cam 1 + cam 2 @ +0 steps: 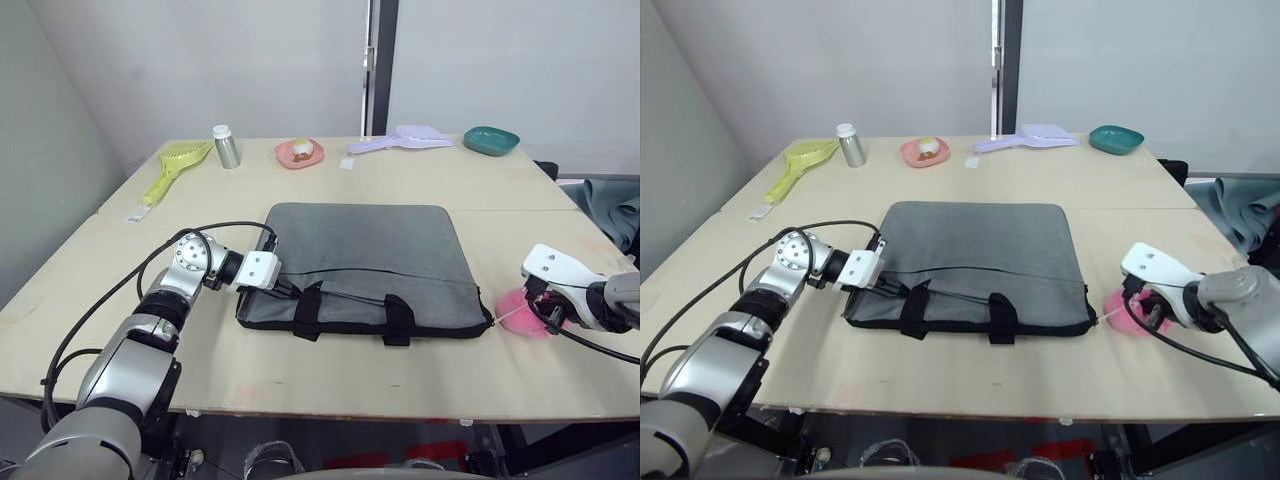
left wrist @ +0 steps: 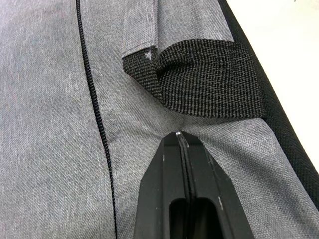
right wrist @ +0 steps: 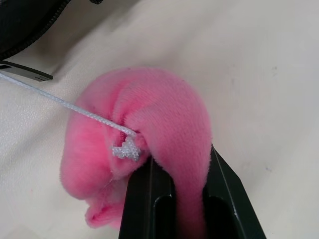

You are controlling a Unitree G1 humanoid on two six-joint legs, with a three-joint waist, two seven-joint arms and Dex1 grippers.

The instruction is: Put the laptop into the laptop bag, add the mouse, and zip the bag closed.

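Bag (image 1: 365, 262) lies flat mid-table, looks zipped to its right corner; our left gripper (image 2: 180, 137) is pressed together on its fabric, right gripper (image 3: 187, 172) pinches the pink plush (image 3: 144, 134) corded to the zipper pull, nearly done.

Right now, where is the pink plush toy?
The pink plush toy sits on the table's right side, pinched in the right gripper, just off the laptop bag's right near corner, tied there by a white string.

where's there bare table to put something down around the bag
Bare table runs along the front edge below the laptop bag, and a wide strip lies between the bag and the back row. That row, from yellow scoop to teal dish, isn't crowded, nor is the pink plush toy's corner.
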